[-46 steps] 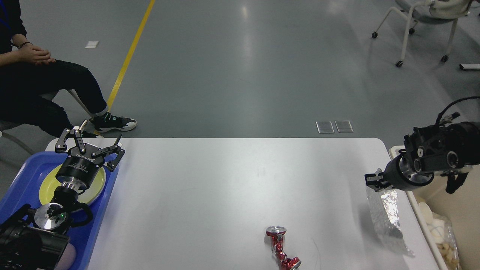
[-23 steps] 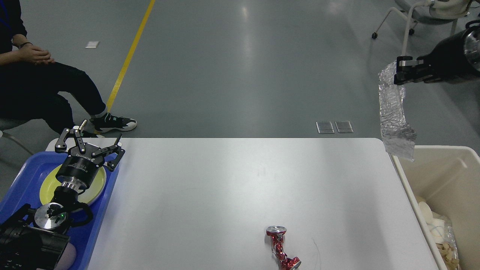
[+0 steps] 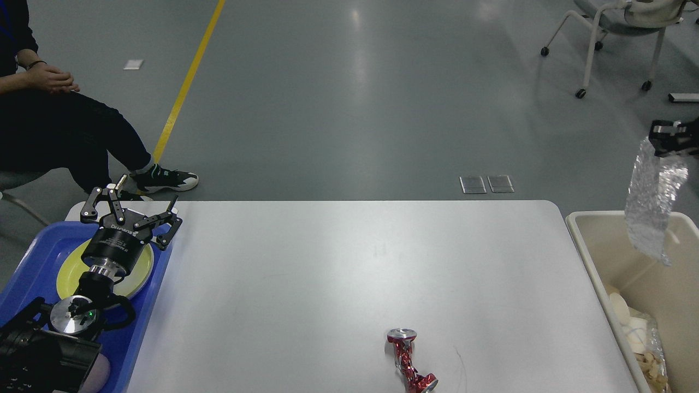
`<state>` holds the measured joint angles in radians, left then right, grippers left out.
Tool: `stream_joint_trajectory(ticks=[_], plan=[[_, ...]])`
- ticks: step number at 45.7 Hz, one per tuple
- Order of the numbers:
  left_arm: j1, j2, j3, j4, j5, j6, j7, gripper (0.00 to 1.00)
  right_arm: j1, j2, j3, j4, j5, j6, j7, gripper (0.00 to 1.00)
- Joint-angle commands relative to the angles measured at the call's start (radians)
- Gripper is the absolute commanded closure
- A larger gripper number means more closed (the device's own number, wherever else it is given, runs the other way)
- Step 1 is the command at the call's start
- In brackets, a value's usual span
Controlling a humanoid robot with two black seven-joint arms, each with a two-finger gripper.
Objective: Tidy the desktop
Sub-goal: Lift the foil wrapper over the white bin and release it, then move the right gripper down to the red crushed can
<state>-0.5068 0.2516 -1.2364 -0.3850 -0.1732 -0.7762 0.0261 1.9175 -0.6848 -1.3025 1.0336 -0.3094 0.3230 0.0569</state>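
Raised now, right fingers (image 3: 658, 143) pinch crinkled silver foil (image 3: 651, 202) — over beige bin (image 3: 587, 245).

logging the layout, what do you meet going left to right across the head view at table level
blue tray → yellow plate → crushed red can → beige bin → silver wrapper, hanging over the bin from the right end effector
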Motion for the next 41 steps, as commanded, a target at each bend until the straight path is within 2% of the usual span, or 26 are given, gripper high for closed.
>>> stream_joint_trajectory(ticks=[1,5,12,13,15,18,19,32,41], plan=[[0.001,0.000,0.000,0.000,0.000,0.000,0.000,0.03,-0.222,-0.015,0.023,-0.096,0.001,-0.105,0.000,1.00],[-0.001,0.000,0.000,0.000,-0.002,0.000,0.000,0.03,-0.397,-0.009,0.048,-0.184,0.004,-0.199,0.000,1.00],[0.001,0.000,0.000,0.000,0.000,0.000,0.000,0.03,-0.685,0.019,0.153,-0.372,0.096,-0.222,0.000,1.00],[0.001,0.000,0.000,0.000,-0.002,0.000,0.000,0.03,-0.718,0.027,0.166,-0.395,0.110,-0.223,0.001,0.93],[0.001,0.000,0.000,0.000,-0.002,0.000,0.000,0.03,-0.767,0.042,0.189,-0.438,0.133,-0.231,0.001,0.68],[0.001,0.000,0.000,0.000,0.000,0.000,0.000,0.03,-0.813,0.067,0.215,-0.507,0.156,-0.245,0.001,0.11],[-0.001,0.000,0.000,0.000,-0.002,0.000,0.000,0.03,-0.824,0.073,0.221,-0.526,0.162,-0.245,0.001,0.00],[-0.001,0.000,0.000,0.000,-0.002,0.000,0.000,0.04,-0.830,0.125,0.221,-0.529,0.179,-0.232,0.001,0.00],[0.001,0.000,0.000,0.000,0.000,0.000,0.000,0.03,-0.582,0.159,0.175,-0.379,0.181,-0.208,0.006,0.00]])
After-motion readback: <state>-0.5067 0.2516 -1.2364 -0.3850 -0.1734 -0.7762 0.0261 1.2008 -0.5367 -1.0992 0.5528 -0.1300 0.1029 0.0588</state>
